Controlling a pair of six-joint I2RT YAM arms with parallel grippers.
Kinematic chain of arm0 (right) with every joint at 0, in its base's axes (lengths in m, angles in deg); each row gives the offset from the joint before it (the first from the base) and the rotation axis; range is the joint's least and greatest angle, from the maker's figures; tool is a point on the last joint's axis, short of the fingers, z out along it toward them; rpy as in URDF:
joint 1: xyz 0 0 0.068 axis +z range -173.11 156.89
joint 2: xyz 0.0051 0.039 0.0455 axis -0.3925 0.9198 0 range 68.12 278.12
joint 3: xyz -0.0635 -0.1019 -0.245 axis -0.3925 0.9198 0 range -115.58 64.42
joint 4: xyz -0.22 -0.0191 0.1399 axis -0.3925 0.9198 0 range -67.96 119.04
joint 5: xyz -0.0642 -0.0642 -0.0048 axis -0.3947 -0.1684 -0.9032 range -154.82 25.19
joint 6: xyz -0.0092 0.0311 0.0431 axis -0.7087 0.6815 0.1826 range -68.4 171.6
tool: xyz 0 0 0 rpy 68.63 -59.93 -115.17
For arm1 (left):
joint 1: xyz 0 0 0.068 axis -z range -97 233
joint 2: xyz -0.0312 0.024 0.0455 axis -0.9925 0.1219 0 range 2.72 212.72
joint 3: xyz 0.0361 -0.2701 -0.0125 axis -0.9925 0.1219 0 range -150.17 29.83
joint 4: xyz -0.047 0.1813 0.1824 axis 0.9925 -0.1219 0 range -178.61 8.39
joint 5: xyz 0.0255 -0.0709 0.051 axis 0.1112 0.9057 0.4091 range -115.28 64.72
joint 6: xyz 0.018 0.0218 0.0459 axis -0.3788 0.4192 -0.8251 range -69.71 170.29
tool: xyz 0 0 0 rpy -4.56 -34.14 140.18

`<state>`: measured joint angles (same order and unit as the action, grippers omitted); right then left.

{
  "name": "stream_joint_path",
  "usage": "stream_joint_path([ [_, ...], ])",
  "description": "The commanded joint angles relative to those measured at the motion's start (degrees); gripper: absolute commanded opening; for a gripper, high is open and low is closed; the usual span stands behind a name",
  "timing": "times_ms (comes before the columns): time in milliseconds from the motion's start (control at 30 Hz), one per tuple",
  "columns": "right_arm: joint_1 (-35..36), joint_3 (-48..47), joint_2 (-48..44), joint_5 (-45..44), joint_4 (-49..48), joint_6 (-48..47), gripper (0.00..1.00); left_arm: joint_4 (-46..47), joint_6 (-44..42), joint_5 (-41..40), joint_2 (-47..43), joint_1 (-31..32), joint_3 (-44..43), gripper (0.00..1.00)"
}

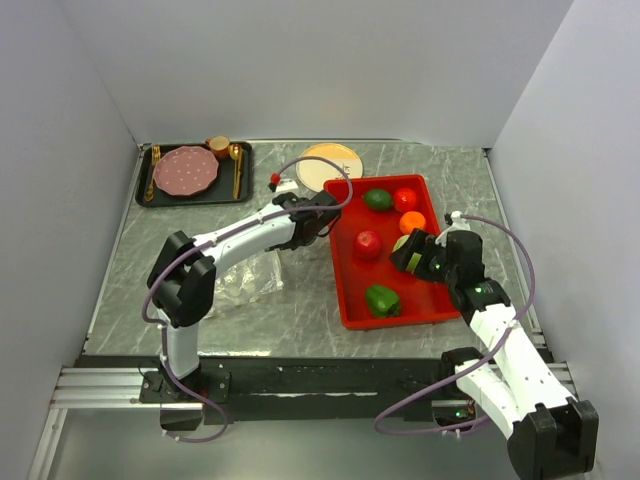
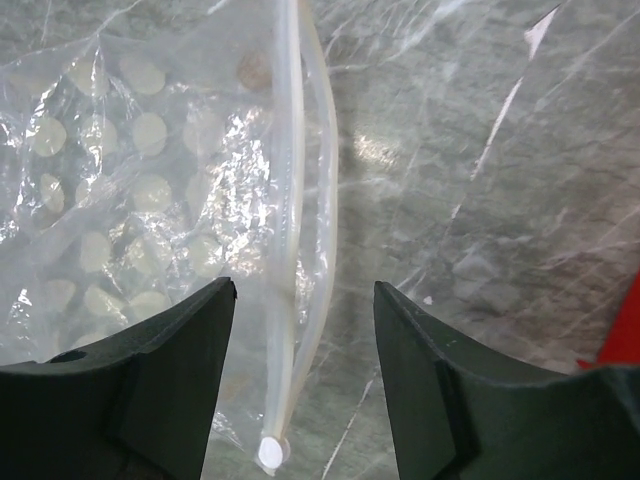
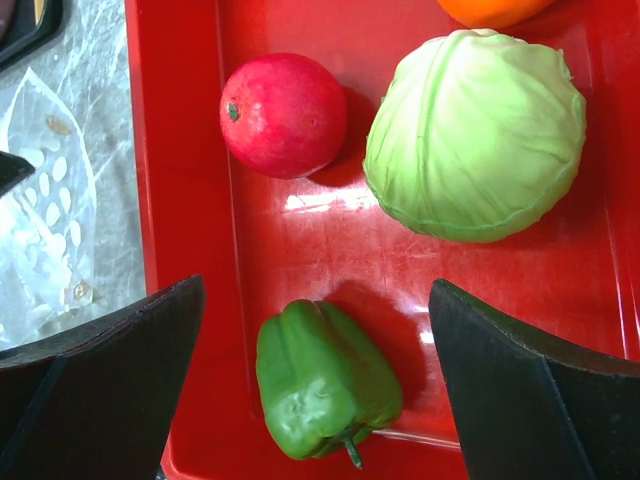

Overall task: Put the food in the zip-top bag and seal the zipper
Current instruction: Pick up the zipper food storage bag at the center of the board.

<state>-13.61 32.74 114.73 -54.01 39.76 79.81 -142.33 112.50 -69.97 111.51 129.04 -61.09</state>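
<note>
The top view is bright and even, with light from above. The white walls [image 1: 330, 70] look soft grey, and the arms throw only faint shadows on the marble table [image 1: 300, 310]. The red tray [image 1: 350, 290] is strongly saturated.

In the left wrist view the zip-top bag [image 2: 150, 150] gives many small white glints, and pale marble veins cross the table at the right.

In the right wrist view a white patch of glare lies on the tray floor just below the red fruit [image 3: 283, 115]. The cabbage [image 3: 475, 135] and the green pepper [image 3: 325, 380] are sharp, each with a soft dark shadow beside it.
</note>
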Motion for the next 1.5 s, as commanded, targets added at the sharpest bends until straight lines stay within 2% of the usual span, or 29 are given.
stream_joint_path([
  [0,0.2,0.0,0.4,1.0,-2.2,-1.0,1.00,-1.3,2.2,-2.1,-1.2,-0.7,1.6,0.64],
  [400,0.2,-0.6,-0.1,0.8,-0.8,-1.5,1.00,-1.4,1.8,-4.3,2.0,-2.2,2.3,0.61],
  [533,0.2,-0.4,-0.1,0.6,-1.1,-1.5,1.00,1.2,0.5,-2.7,1.2,-2.8,4.3,0.63],
  [733,0.2,0.3,0.1,0.7,-1.7,-1.0,1.00,3.2,-1.6,-1.4,1.1,-3.8,5.1,0.59],
  [833,0.2,0.5,0.3,0.8,-1.6,-1.0,1.00,3.9,-2.0,-0.7,0.6,-3.9,5.8,0.53],
  [1033,0.2,0.3,0.5,0.6,-1.5,-1.4,1.00,5.7,-2.4,0.6,0.1,-4.2,8.1,0.34],
  [1067,0.2,0.3,0.5,0.5,-1.5,-1.4,1.00,5.6,-2.5,0.7,0.1,-4.3,8.4,0.28],
  [1133,0.2,0.4,0.5,0.6,-1.6,-1.2,1.00,5.5,-2.5,0.9,-0.1,-4.2,8.4,0.25],
  [1167,0.2,0.4,0.4,0.7,-1.6,-1.1,1.00,5.4,-2.3,0.8,-0.2,-4.2,8.0,0.19],
  [1233,0.3,0.5,0.2,1.1,-1.5,-1.0,1.00,5.3,-2.5,0.8,-0.9,-4.2,7.8,0.16],
  [1367,0.2,0.3,-0.8,1.8,-1.6,-0.6,1.00,5.5,-3.9,2.1,-4.3,-4.1,7.2,0.01],
  [1467,0.2,-0.5,-1.8,3.1,-0.9,-0.3,1.00,6.4,-6.0,3.5,-7.8,-3.3,6.4,0.01],
])
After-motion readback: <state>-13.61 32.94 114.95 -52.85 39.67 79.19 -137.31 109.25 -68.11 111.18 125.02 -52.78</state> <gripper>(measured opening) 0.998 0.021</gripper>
